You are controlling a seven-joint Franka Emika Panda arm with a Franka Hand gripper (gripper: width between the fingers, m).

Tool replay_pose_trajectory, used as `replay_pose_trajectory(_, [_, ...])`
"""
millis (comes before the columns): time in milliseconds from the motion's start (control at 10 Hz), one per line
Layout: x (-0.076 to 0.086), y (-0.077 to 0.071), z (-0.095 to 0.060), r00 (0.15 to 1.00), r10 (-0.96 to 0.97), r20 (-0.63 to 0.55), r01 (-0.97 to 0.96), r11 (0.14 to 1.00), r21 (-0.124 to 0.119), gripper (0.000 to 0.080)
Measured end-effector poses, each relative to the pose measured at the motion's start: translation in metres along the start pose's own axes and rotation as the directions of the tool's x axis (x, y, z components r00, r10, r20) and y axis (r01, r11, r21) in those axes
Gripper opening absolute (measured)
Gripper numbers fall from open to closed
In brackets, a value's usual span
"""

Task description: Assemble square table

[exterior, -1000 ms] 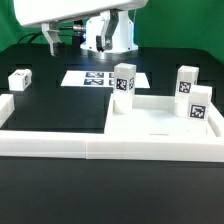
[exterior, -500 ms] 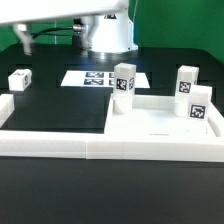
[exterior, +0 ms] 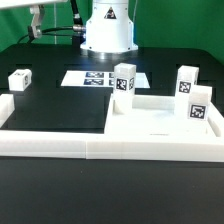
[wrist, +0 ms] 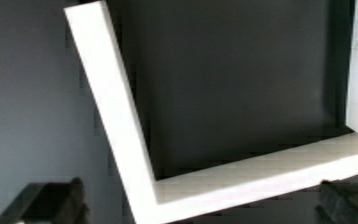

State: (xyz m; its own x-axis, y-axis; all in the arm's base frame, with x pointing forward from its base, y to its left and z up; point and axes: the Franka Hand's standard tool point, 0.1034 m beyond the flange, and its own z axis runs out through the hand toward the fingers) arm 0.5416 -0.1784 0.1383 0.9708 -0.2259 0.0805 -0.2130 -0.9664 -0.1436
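Claw (wrist: 197,200) agape (empty) — over border bars (wrist: 114,110)

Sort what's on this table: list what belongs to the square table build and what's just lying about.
For the job:
white square slab
lone leg block, at the exterior view's left
middle leg block, at the slab's far corner
far right leg block
near right leg block

Just lying about:
white border bars
marker board
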Motion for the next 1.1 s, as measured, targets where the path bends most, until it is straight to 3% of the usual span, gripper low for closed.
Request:
replay_pose_trajectory(200, [-0.009, -0.004, 0.004, 0.987, -0.003, 0.162, -0.001, 1.0, 0.025, 0.0649])
replay_pose_trajectory(300, [-0.035, 0.006, 0.013, 0.955, -0.02, 0.296, 0.011, 0.999, 0.034, 0.0649])
replay_pose_trajectory(500, [-0.077, 0.06, 0.022, 0.875, -0.062, 0.48, 0.081, 0.996, -0.02, 0.0649])
replay_pose_trajectory(600, [-0.092, 0.089, 0.028, 0.839, -0.047, 0.541, 0.077, 0.997, -0.032, 0.0649])
replay_pose_trajectory(700, [-0.098, 0.101, 0.026, 0.798, -0.038, 0.601, 0.084, 0.995, -0.049, 0.0649])
replay_pose_trajectory(900, [-0.099, 0.097, 0.025, 0.756, -0.034, 0.654, 0.076, 0.996, -0.036, 0.0649])
replay_pose_trajectory(1100, [-0.1, 0.097, 0.027, 0.752, -0.033, 0.659, 0.077, 0.996, -0.037, 0.0649])
